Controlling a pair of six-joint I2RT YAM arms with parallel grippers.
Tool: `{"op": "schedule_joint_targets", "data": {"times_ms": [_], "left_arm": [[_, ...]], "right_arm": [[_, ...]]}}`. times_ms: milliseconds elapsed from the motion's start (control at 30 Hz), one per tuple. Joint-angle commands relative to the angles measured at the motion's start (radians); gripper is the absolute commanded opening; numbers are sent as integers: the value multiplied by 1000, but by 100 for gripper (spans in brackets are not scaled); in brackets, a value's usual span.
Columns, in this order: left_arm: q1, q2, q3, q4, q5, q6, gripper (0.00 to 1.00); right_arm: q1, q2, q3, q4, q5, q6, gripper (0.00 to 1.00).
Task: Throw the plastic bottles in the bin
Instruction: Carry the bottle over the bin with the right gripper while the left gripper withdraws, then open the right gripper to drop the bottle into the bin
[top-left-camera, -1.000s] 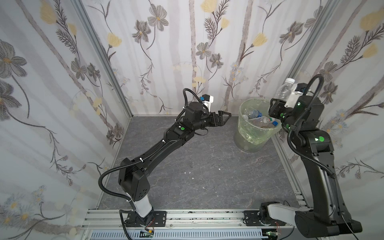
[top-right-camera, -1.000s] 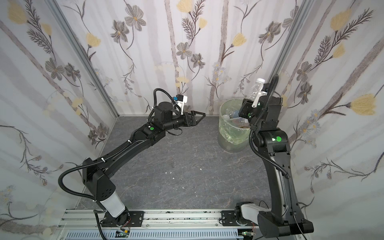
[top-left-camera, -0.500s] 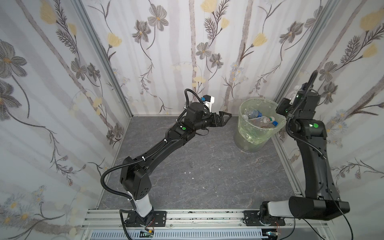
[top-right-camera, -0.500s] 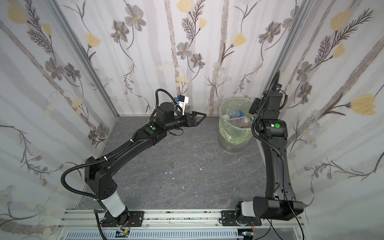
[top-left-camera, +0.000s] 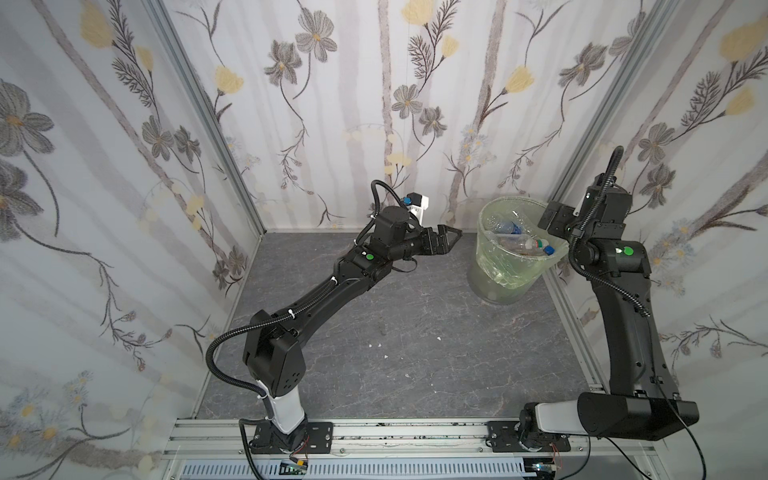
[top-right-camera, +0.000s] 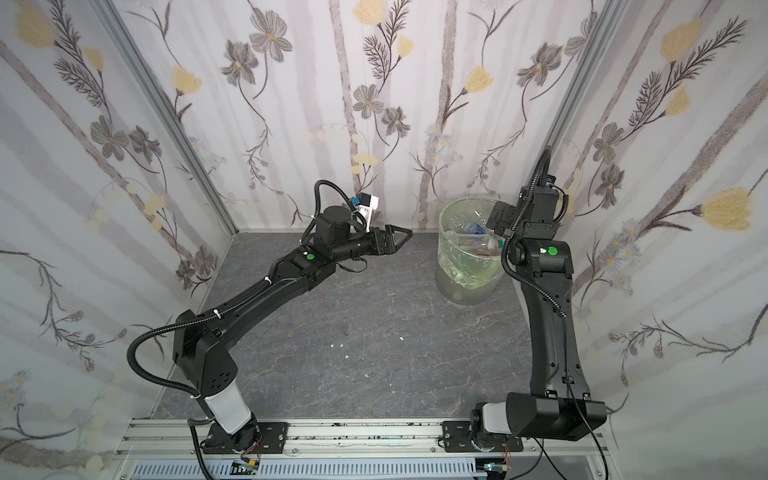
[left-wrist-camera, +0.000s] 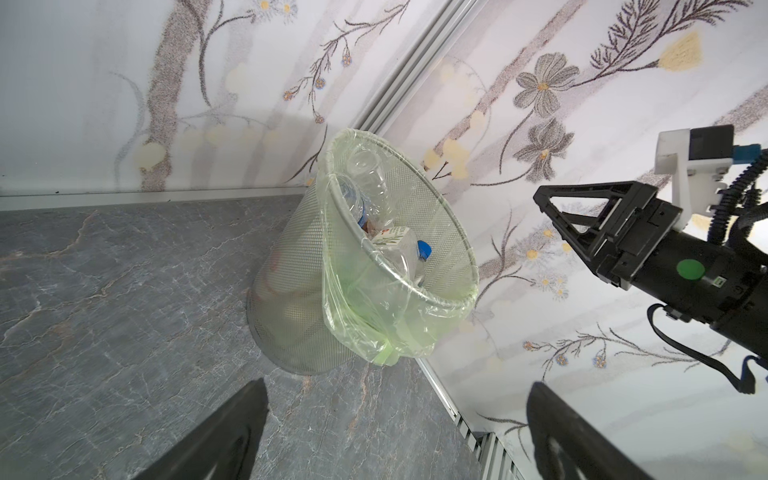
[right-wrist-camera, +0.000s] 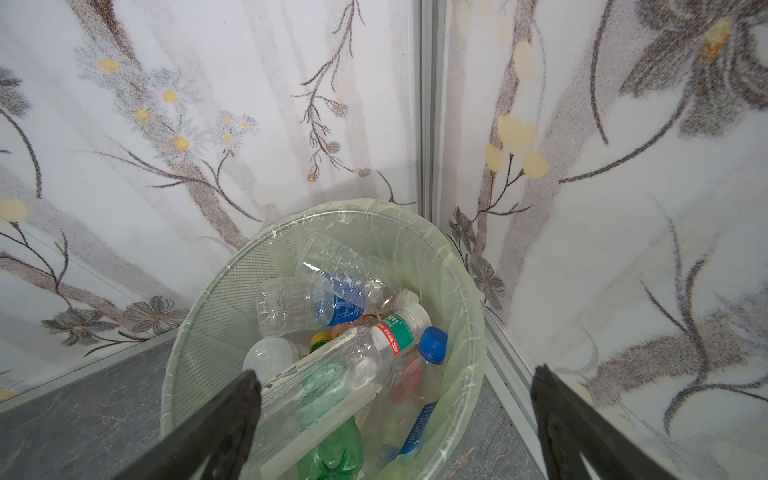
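Observation:
The bin (top-left-camera: 503, 274) is a grey mesh wastebasket lined with a pale green bag, standing in the far right corner in both top views (top-right-camera: 461, 276). Several plastic bottles (right-wrist-camera: 345, 332) lie piled inside it: clear ones with blue and green labels, a green one, and a blue cap. They also show in a top view (top-left-camera: 519, 245) and in the left wrist view (left-wrist-camera: 374, 208). My right gripper (right-wrist-camera: 395, 372) hangs open and empty over the bin's right rim (top-left-camera: 550, 216). My left gripper (top-left-camera: 455, 232) is open and empty, level, left of the bin and pointing at it (left-wrist-camera: 397, 384).
Floral walls stand close behind and to the right of the bin, meeting at an aluminium corner post (right-wrist-camera: 430, 104). The grey marbled floor (top-left-camera: 415, 332) carries a few small white specks (top-left-camera: 378, 345). An aluminium rail (top-left-camera: 395, 432) holds both arm bases at the front.
The right gripper was shut on a clear bottle beside the bin; it has opened, the bottle is out of it, and the arm is reaching over the bin. The left arm has barely moved.

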Motion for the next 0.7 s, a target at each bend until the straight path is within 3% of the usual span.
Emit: {"op": "schedule_joint_targets", "data": {"times_ms": [0, 667], "left_arm": [[0, 0, 7, 30, 2, -2, 100], [29, -148, -139, 29, -139, 104, 100]], "right_arm": [[2, -12, -4, 26, -7, -7, 100], [62, -160, -178, 92, -25, 7, 100]]}}
